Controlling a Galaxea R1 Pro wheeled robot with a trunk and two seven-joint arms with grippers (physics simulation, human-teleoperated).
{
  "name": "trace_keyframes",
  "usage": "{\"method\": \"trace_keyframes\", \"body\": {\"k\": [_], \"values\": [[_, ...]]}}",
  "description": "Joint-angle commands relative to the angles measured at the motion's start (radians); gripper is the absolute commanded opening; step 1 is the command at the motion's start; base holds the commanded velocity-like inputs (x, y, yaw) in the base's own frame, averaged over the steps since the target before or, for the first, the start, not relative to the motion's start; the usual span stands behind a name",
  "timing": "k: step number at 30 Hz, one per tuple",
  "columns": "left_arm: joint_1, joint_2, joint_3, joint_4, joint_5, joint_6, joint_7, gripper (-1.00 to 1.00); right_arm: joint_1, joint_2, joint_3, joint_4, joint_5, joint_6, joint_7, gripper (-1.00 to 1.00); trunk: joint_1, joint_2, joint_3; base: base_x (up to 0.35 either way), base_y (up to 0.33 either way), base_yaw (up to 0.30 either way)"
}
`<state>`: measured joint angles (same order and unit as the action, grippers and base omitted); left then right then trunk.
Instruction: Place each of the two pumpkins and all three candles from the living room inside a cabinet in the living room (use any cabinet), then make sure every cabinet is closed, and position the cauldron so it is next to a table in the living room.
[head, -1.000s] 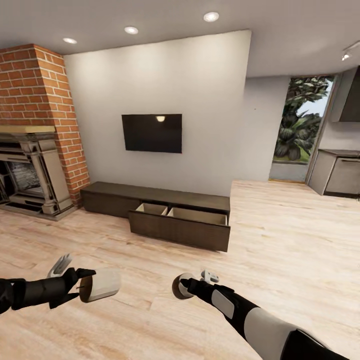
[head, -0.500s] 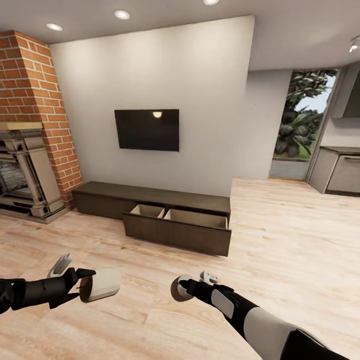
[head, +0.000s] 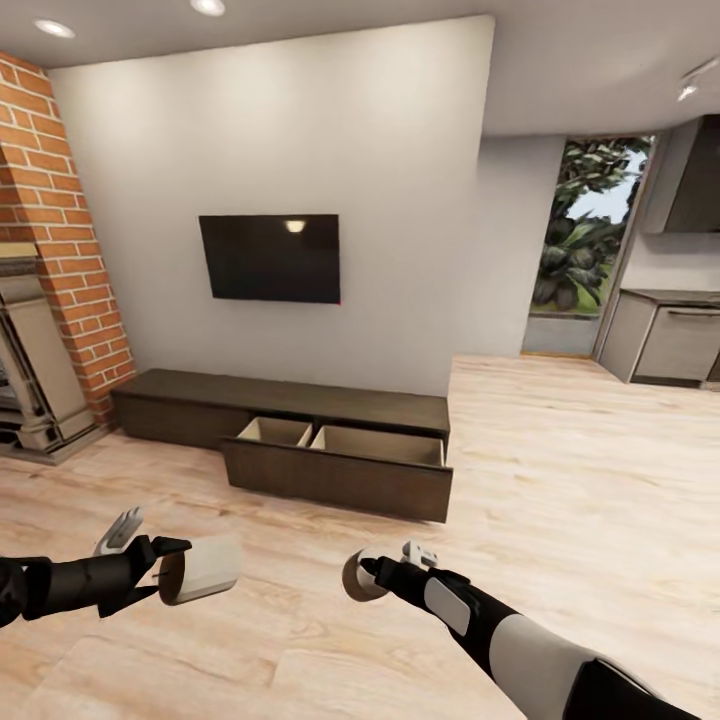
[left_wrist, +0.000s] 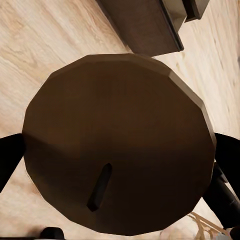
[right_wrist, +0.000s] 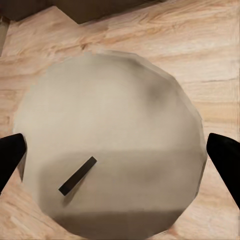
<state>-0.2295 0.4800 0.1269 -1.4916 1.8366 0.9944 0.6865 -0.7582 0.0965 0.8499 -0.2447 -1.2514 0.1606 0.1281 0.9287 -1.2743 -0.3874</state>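
The cabinet (head: 200, 400) is a long, low dark-brown unit against the wall ahead. Its pull-out front (head: 335, 480) stands open, showing two pale compartments. My left gripper (head: 165, 572), low at the left in the head view, is shut on a pale candle (head: 205, 568) lying sideways. My right gripper (head: 368, 572) is shut on a second candle (head: 354, 578). In the left wrist view the candle's shaded flat top (left_wrist: 120, 145) sits between dark fingers (left_wrist: 9, 160). In the right wrist view the other candle's top (right_wrist: 110, 145) sits between fingers (right_wrist: 226, 160).
A brick fireplace (head: 45, 290) stands at the left, and a black TV (head: 270, 258) hangs above the cabinet. Grey kitchen units (head: 665, 345) and a window (head: 575, 250) are at the far right. Wood floor lies between me and the cabinet.
The whole head view has shifted: the fireplace slid off to the left and the cabinet sits lower and further left. Both arms hold their candles as before.
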Motion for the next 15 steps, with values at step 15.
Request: {"method": "trace_keyframes", "body": {"k": [15], "values": [[-0.001,0.000,0.002,-0.001,0.027,0.000,0.005,-1.00,-0.002,-0.005,0.000,0.003,-0.006,0.007,0.001,-1.00,-0.019,0.034,0.011,0.103,0.000,-0.252]]}}
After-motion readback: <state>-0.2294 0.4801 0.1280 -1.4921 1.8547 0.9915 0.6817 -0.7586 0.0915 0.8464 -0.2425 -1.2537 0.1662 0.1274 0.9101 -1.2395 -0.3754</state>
